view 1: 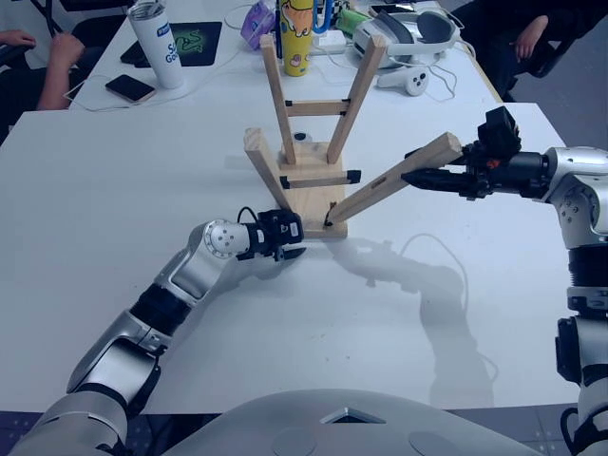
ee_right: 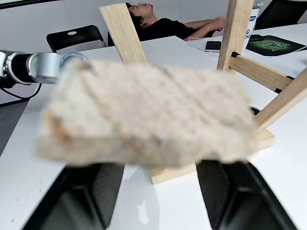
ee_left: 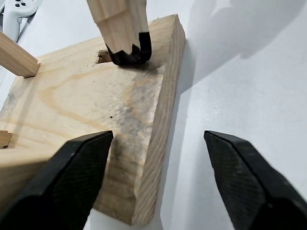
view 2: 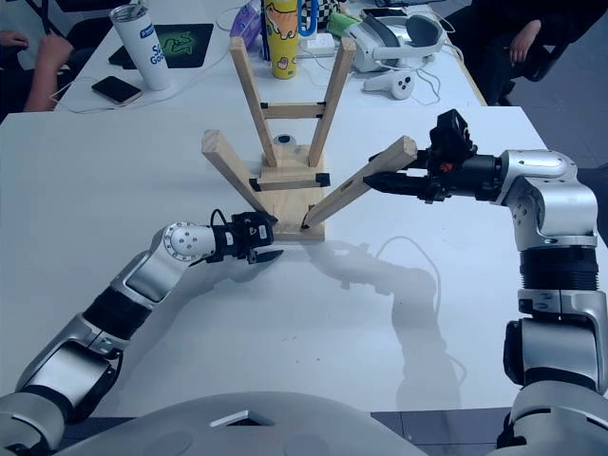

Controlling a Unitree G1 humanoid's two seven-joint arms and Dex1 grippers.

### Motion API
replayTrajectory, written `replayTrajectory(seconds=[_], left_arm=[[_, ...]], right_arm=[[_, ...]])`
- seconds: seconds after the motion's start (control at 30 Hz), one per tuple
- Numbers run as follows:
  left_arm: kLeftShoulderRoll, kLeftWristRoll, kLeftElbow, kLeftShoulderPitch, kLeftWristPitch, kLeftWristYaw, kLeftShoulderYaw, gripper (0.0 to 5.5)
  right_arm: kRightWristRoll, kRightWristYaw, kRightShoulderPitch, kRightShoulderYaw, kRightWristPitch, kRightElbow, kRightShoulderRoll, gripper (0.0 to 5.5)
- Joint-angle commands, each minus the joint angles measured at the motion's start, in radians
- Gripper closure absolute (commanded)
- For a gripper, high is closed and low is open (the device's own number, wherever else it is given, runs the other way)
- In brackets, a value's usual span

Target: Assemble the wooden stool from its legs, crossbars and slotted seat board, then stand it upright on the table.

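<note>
Head camera first: the stool point(view 1: 313, 142) is upside down mid-table, with the seat board point(view 1: 318, 201) flat on the white table point(view 1: 114, 190). I count four legs. The back left leg point(view 1: 276, 95) and back right leg point(view 1: 363, 90) stand nearly upright. The left-leaning leg point(view 1: 263, 163) splays outward, and the slanting leg point(view 1: 389, 187) tips far out to the right, its foot at the board's near corner. There are two crossbars: the upper crossbar point(view 1: 318, 107) joins the back pair, and the lower crossbar point(view 1: 318, 178) sits just above the board. The left gripper point(view 1: 292, 239) is low beside the board's near edge, under the left-leaning leg's overhang. The right gripper point(view 1: 418, 179) is up against the slanting leg just below its top end; clamped or not, I cannot tell.

Behind the stool and well apart from it are one tumbler point(view 1: 157, 43), one phone point(view 1: 130, 88), one yellow cup point(view 1: 296, 38), one headset point(view 1: 408, 28) and one controller point(view 1: 410, 82).

Left wrist camera: that gripper is open, its fingers point(ee_left: 72, 177) spread wide. One is in front of the board's face and the other is over bare table, with the board's edge between them. The slanting leg's black-tipped foot sits at the corner slot.

Right wrist camera: the slanting leg's end face looms close and blurred. Behind it the other legs rise from the board, with a black chair point(ee_right: 72, 36) beyond the table
</note>
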Motion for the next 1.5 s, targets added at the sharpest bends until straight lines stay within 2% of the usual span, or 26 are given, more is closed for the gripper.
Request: replayTrajectory(seconds=[0.03,0.33,0.7,1.0,1.1,1.33,1.5], left_arm=[[0.017,0.043,0.075,0.083,0.058,-0.033,-0.045,1.96],[-0.011,0.040,0.078,0.092,0.066,-0.008,-0.032,1.96],[-0.039,0.035,0.072,0.100,0.078,0.004,-0.016,1.96],[-0.056,0.032,0.059,0.116,0.088,0.016,-0.011,1.96],[-0.065,0.032,0.059,0.116,0.092,0.021,-0.008,1.96],[-0.064,0.023,0.052,0.134,0.100,0.024,0.001,1.96],[-0.073,0.024,0.048,0.143,0.105,0.034,0.000,1.96]], right_arm=[[-0.100,0.034,-0.095,0.072,-0.049,0.098,0.020,3.45],[-0.198,0.157,-0.310,0.129,-0.093,0.273,0.015,3.45],[-0.269,0.158,-0.309,0.186,-0.127,0.243,0.086,3.45],[-0.347,0.205,-0.404,0.275,-0.175,0.300,0.112,3.45],[-0.340,0.206,-0.366,0.308,-0.169,0.265,0.132,3.45],[-0.297,0.176,-0.186,0.303,-0.080,0.080,0.136,3.45],[-0.289,0.092,-0.201,0.285,-0.061,0.091,0.189,3.45]])
